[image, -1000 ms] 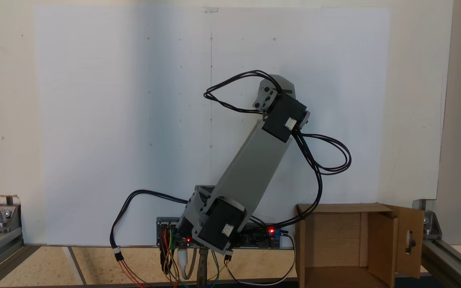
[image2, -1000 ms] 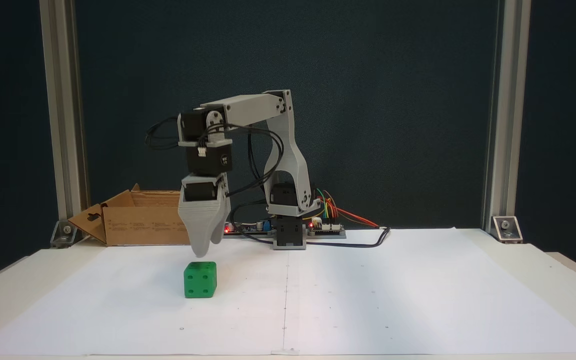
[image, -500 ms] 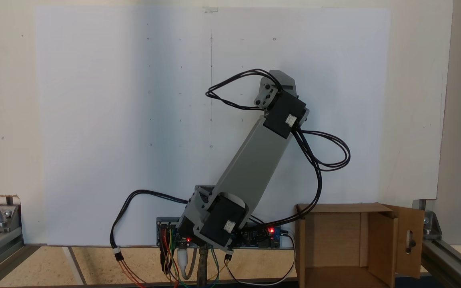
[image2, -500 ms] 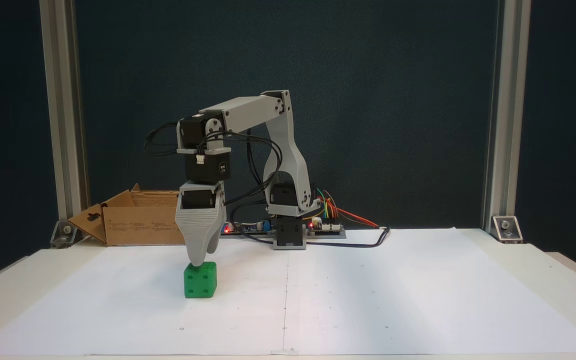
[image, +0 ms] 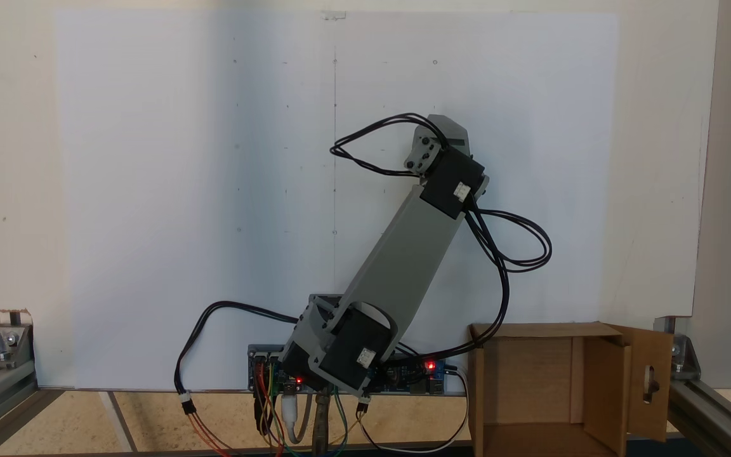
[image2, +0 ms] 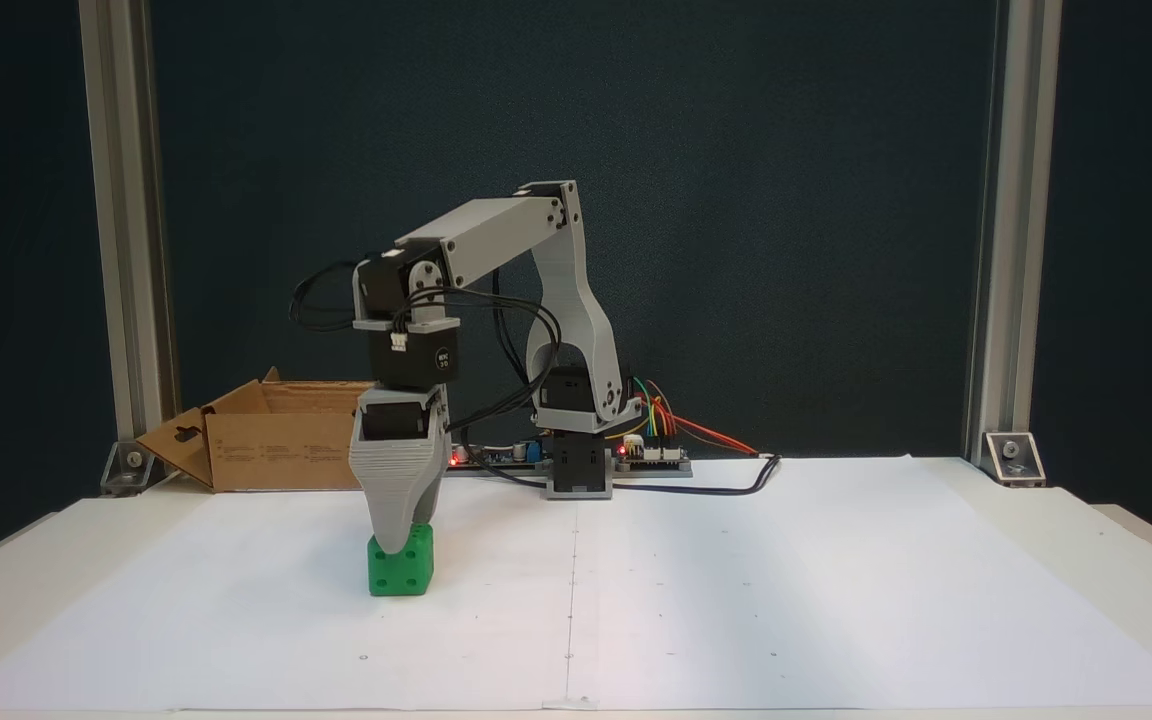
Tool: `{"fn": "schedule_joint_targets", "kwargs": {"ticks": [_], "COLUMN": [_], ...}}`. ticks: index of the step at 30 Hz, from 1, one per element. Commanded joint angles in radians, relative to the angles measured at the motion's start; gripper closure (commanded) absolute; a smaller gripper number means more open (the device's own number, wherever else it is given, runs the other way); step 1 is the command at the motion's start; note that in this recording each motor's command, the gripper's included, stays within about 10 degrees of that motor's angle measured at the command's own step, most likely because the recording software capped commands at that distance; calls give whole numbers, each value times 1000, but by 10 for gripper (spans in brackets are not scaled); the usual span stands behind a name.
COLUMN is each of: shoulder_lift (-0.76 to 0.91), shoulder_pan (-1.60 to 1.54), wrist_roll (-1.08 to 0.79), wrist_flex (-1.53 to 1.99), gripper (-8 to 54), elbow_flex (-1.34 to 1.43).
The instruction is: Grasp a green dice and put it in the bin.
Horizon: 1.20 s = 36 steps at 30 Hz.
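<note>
This looks like a lab or maker's test rig rather than a home: the desk (image2: 836, 560) is covered with white paper sheets (image2: 736, 600) marked with small reference dots. Aluminium frame posts (image2: 996, 230) bolted on with corner brackets (image2: 1011, 455) stand at the desk's back corners, and a dark backdrop panel (image2: 786, 200) closes off the space behind it. Bare circuit boards (image2: 651, 455) with coloured jumper wires (image2: 676, 425) sit at the desk's back edge.
</note>
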Motion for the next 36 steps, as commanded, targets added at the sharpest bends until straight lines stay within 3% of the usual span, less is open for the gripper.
{"fn": "schedule_joint_targets", "kwargs": {"ticks": [1,36], "shoulder_lift": [6,-37], "shoulder_pan": [0,-6], "wrist_roll": [-67,-64], "wrist_flex": [-41,-172], "gripper": [25,25], "elbow_flex": [6,41]}}
